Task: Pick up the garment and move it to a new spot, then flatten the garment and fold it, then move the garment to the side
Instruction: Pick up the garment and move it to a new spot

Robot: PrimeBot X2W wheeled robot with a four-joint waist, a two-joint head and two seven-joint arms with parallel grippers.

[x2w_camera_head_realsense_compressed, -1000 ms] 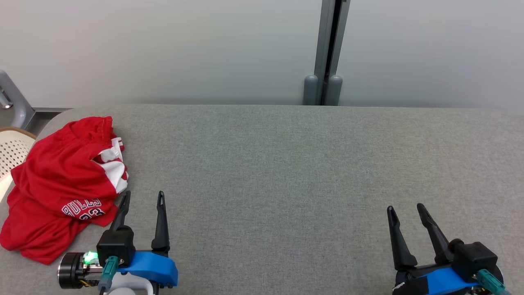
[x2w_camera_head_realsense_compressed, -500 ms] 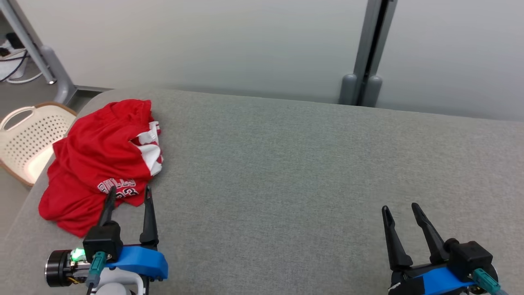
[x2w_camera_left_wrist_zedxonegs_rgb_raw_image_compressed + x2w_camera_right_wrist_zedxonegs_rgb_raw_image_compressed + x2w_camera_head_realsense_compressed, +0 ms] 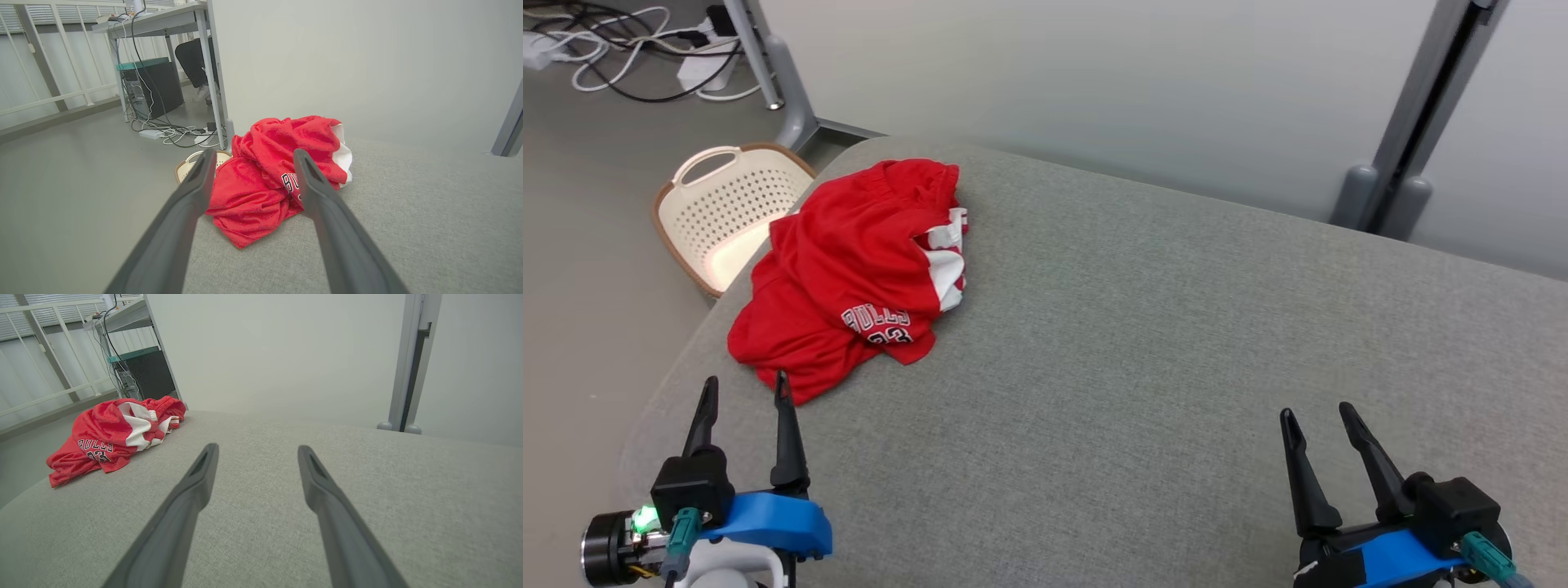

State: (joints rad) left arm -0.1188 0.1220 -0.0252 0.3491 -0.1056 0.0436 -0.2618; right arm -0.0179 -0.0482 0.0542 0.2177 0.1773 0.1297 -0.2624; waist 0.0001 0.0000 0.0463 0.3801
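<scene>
— What is stretching out in front of the robot?
— A grey fabric worktop (image 3: 1143, 327) is running from the near edge back to a pale wall, with its left end rounding off.
— And the garment?
— The red garment (image 3: 849, 278) is lying crumpled near the worktop's far-left corner, close to the left edge. Its nearest flap is spreading flat. Further back, white lettering and a number are showing, a white panel is peeking out on the right side, and a gathered red band is sitting at the far end.
— How are the arms sitting?
— Both are hovering by the near edge, fingers pointing away. The left gripper (image 3: 747, 377) is gaping wide and empty, its tips near the garment's closest flap without touching it. The right gripper (image 3: 1315, 409) is spreading wide too, holding nothing, well apart from the garment.
— Anything beyond?
— A perforated cream basket (image 3: 723, 204) is sitting on the floor past the left edge, and cables (image 3: 629, 49) are trailing behind it.
</scene>
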